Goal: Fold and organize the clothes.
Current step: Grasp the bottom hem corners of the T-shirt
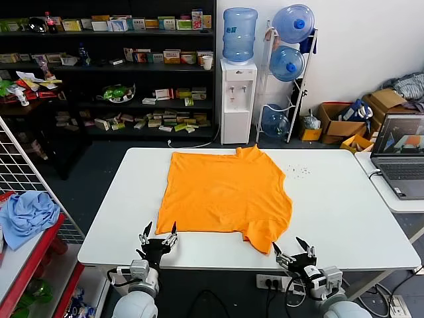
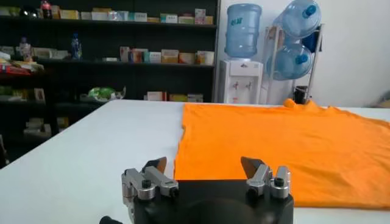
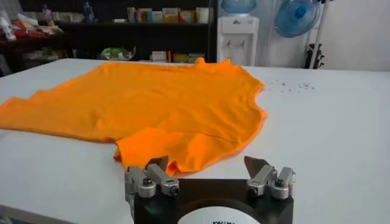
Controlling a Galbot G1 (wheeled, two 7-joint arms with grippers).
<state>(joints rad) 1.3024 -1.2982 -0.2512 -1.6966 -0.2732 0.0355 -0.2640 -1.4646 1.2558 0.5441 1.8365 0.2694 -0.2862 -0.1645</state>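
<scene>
The orange T-shirt (image 1: 225, 195) lies spread flat on the white table (image 1: 344, 218), plain side up; no lettering shows. Its near right corner is bunched and folded over (image 1: 268, 235). My left gripper (image 1: 159, 233) is open and empty at the table's front edge, just short of the shirt's near left corner (image 2: 186, 173). My right gripper (image 1: 294, 248) is open and empty at the front edge, just right of the bunched corner (image 3: 152, 155). The shirt also shows in the left wrist view (image 2: 286, 146) and the right wrist view (image 3: 164, 103).
A laptop (image 1: 401, 156) sits on a side table to the right. A light blue cloth (image 1: 26, 215) lies on a red rack at left. Small specks (image 1: 297, 171) dot the table beyond the shirt. Shelves, a water dispenser (image 1: 238, 93) and boxes stand behind.
</scene>
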